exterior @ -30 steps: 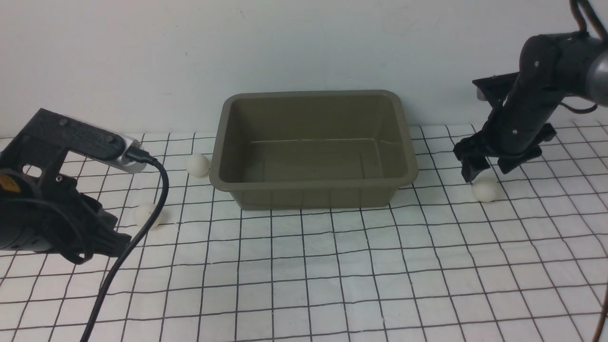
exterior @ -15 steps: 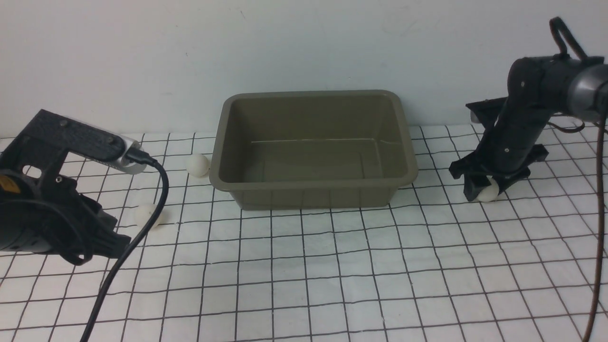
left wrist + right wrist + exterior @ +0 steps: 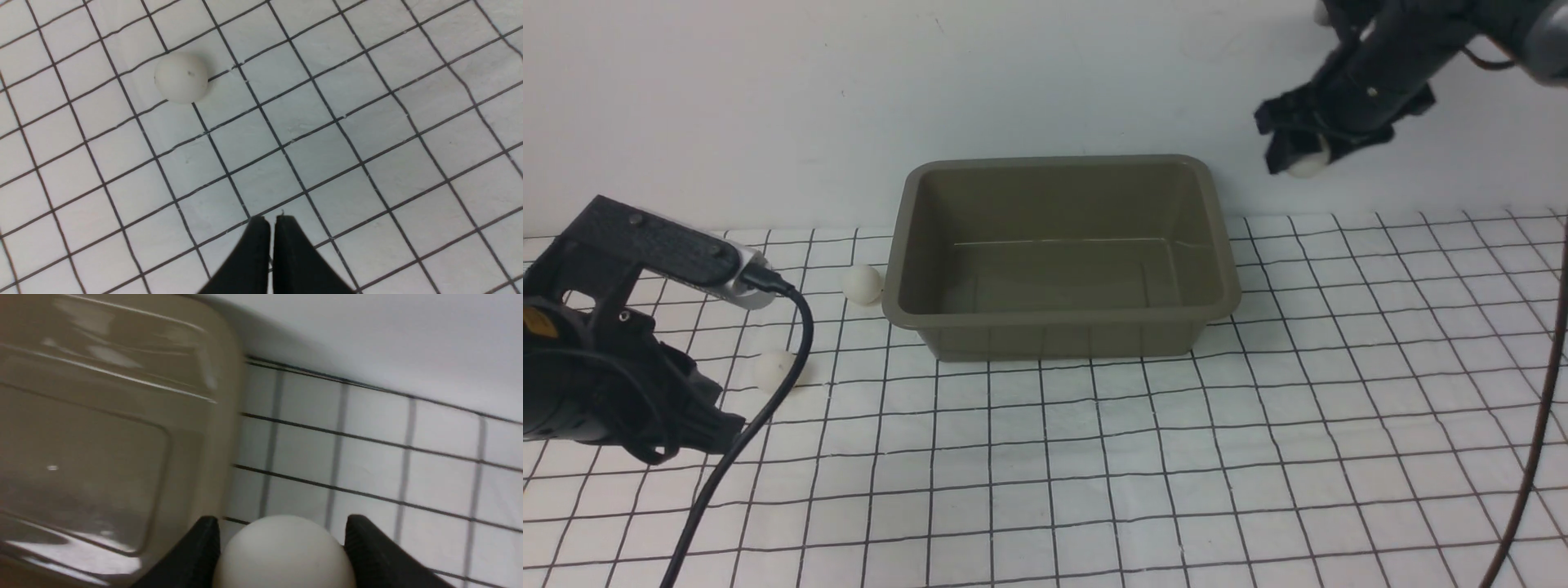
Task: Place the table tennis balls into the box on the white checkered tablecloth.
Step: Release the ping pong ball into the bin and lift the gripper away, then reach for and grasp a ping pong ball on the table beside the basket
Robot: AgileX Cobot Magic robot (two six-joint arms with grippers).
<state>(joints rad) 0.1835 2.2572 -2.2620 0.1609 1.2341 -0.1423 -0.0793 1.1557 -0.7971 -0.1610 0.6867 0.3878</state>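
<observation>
Upper right, the right gripper [image 3: 1297, 151] grips a ball [image 3: 1311, 162] in mid-air, right of the empty box [image 3: 1062, 339]. Best to carry it over the box's middle, then let go low. Left gripper [image 3: 271, 222] closed, empty; second ball [image 3: 862, 283] and third ball [image 3: 774, 369] lie centre left

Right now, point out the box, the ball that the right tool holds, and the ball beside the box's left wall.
box [image 3: 1062, 339], front view, middle of its front wall.
held ball [image 3: 1310, 161], front view, its exposed lower half.
ball beside the box [image 3: 862, 283], front view, its centre.
</observation>
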